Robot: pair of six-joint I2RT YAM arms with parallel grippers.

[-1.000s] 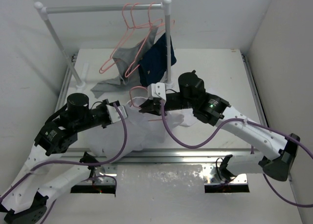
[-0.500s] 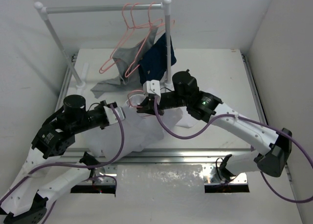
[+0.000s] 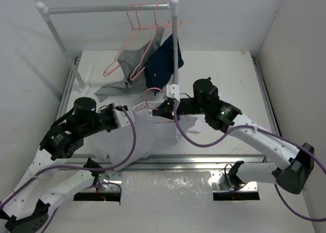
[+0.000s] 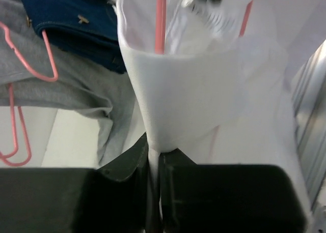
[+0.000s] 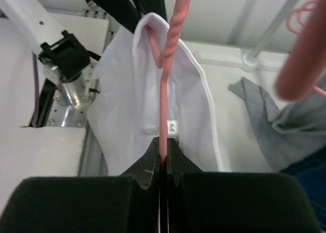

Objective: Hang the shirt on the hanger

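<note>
Grey garment [image 3: 113, 88] and navy garment [image 3: 164, 60] hung just behind the arms. Spare pink hangers [image 3: 133, 19] were on the white rail [image 3: 91, 10]. White table [image 3: 229, 75], white walls. Shirt [image 3: 145, 136] lay mid-table with its collar raised. Left gripper [image 4: 154, 150] pinched its fabric. Right gripper [image 5: 163, 150] was clamped on the hanger [image 5: 162, 106] wire inside the collar.

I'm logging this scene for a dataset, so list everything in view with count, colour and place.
shirt: one, white, mid-table between the arms
hanger: one, salmon pink, inside the shirt's neck opening
spare hangers: about three, pink, on the rail
grey garment: one, grey, draped from a hanger to the table, back left
navy garment: one, navy blue, by the rail's right post
rail: one, white and grey, far side
table: one, white
left gripper: one, black, shut on the shirt
right gripper: one, black, shut on the hanger
</note>
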